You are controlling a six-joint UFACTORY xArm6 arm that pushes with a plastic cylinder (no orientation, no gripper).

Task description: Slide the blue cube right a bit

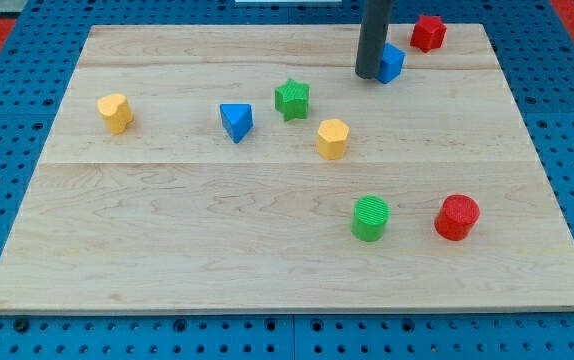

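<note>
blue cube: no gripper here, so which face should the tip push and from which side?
Push the blue cube on the face toward the view's left, driving toward the view's right. My tip already sits against that side. Keep the contact centred: the red star block lies close, up and to the right.

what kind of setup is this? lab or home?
Likely a robotics lab bench: a wooden board on a blue perforated base, small coloured blocks such as the blue cube, and my tip against its left side.
</note>
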